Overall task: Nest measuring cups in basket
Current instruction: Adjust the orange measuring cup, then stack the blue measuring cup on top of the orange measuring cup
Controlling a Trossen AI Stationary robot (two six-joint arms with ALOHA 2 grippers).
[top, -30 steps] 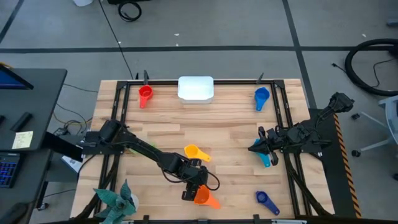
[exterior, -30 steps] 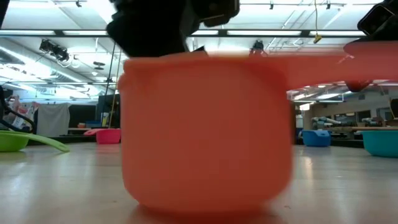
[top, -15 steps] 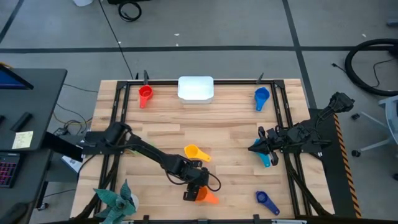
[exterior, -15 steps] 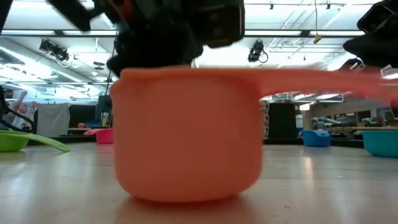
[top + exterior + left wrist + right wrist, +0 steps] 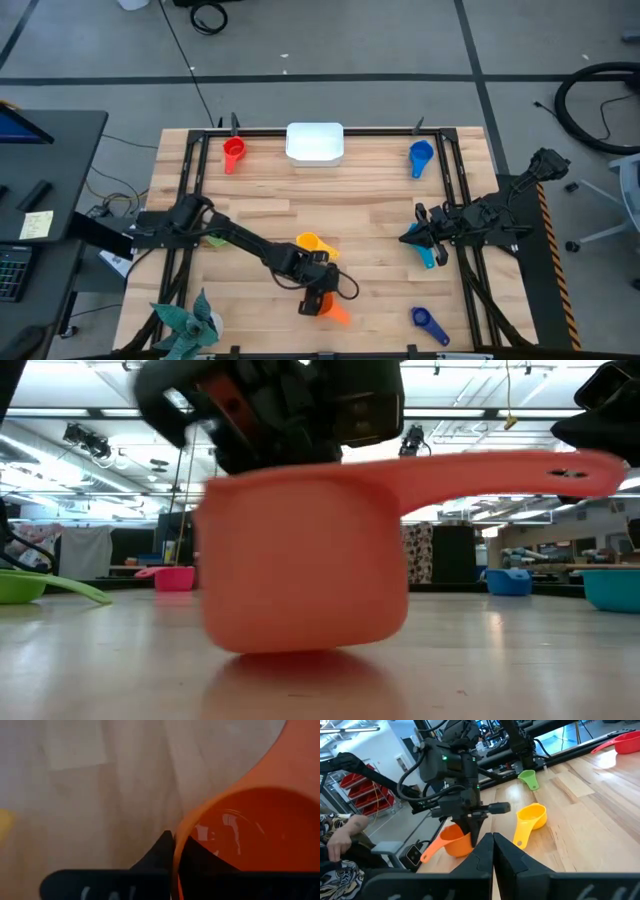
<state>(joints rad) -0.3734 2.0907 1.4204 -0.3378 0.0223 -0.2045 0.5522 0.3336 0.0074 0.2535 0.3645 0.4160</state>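
Left tool (image 5: 312, 300) newly clamped on orange cup (image 5: 328, 310) rim

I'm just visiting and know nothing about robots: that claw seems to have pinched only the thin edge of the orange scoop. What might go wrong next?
The left claw grips the orange cup only by its rim, so it may tilt or slip. The basket sits at the table's far edge, a long carry. The yellow cup lies close by and could be bumped.

A pale, planked wooden table (image 5: 370, 215) with a smooth slightly glossy finish is seen. The orange measuring cup (image 5: 250, 835) is shown as smooth, glossy plastic — highlights lie inside its bowl. The white basket (image 5: 315, 142) appears as smooth plastic — faintly shiny.
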